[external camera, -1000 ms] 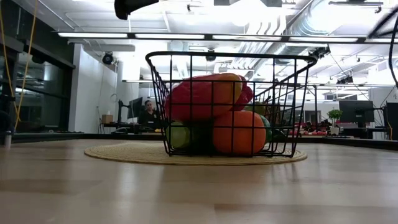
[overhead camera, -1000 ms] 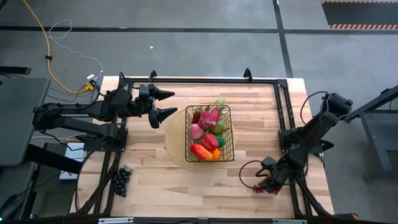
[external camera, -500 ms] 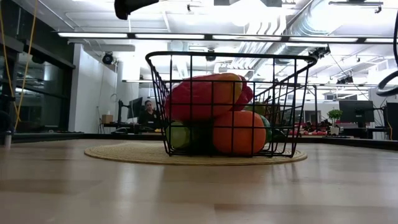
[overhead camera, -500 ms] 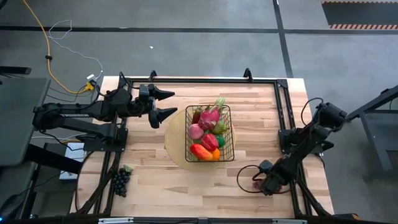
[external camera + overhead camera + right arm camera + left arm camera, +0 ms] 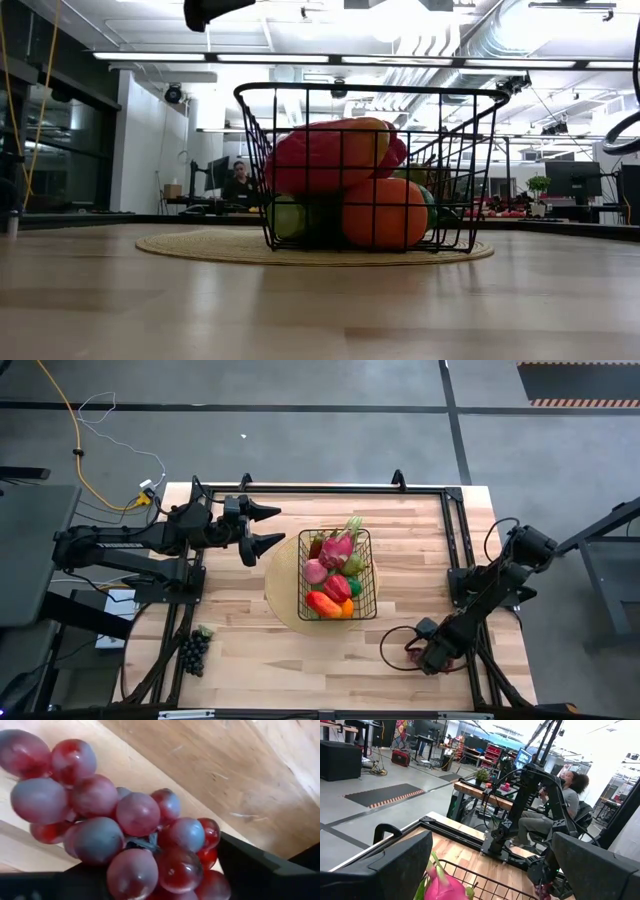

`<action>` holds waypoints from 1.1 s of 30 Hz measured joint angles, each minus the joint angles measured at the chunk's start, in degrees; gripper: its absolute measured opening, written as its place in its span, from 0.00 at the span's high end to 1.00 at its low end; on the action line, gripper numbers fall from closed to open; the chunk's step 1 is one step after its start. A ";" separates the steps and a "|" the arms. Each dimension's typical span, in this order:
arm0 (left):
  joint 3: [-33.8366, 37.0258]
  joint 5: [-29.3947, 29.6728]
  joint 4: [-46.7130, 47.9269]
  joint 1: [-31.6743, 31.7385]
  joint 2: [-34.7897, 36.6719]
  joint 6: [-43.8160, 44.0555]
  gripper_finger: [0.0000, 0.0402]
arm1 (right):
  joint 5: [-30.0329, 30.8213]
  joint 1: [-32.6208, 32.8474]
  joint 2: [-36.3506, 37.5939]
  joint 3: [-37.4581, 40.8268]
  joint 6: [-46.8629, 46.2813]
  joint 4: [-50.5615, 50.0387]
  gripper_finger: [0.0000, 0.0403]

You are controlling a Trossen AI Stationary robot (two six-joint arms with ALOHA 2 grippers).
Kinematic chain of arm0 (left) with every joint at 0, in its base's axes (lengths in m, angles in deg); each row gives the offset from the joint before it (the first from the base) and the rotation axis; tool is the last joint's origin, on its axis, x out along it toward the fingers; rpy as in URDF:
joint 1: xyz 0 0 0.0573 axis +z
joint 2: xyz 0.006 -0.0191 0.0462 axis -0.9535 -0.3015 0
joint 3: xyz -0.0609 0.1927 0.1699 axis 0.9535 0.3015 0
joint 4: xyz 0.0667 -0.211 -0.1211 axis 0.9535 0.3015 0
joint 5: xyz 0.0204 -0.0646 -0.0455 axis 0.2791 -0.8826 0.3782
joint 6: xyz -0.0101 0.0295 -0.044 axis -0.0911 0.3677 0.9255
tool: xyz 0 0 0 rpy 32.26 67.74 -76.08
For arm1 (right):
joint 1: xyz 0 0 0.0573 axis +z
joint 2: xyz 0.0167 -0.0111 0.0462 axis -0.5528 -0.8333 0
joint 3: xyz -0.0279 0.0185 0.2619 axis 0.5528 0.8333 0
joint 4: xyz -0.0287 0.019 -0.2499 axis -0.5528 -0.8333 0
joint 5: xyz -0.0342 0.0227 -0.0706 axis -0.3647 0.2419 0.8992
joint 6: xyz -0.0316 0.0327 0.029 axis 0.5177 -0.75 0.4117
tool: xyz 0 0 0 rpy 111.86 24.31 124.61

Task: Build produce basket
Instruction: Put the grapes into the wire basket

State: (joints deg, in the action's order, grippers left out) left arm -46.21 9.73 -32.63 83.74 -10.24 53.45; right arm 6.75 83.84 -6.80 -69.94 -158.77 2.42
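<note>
One right end effector (image 5: 418, 657) straddles the red grapes (image 5: 125, 827), fingers spread, ungripped; we fear a shallow pinch sheds them.

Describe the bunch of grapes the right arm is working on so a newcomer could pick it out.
On the wooden table, look right of the wire basket to the near right corner. There the right gripper is down over a bunch of red grapes. The dark grapes lie alone at the near left edge.

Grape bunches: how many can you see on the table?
2. Dark grapes lie by the table's near-left edge, away from both claws. Red grapes lie near-right, at the right claw. More could hide in the basket.
</note>
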 joint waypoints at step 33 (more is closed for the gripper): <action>-0.21 -0.03 0.24 0.00 0.00 0.12 0.01 | 45.43 -7.53 47.06 -7.74 29.04 4.15 0.63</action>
State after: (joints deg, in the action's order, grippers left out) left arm -46.42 9.71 -32.39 83.74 -10.24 53.56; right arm 52.18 76.31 40.26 -77.68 -129.73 6.58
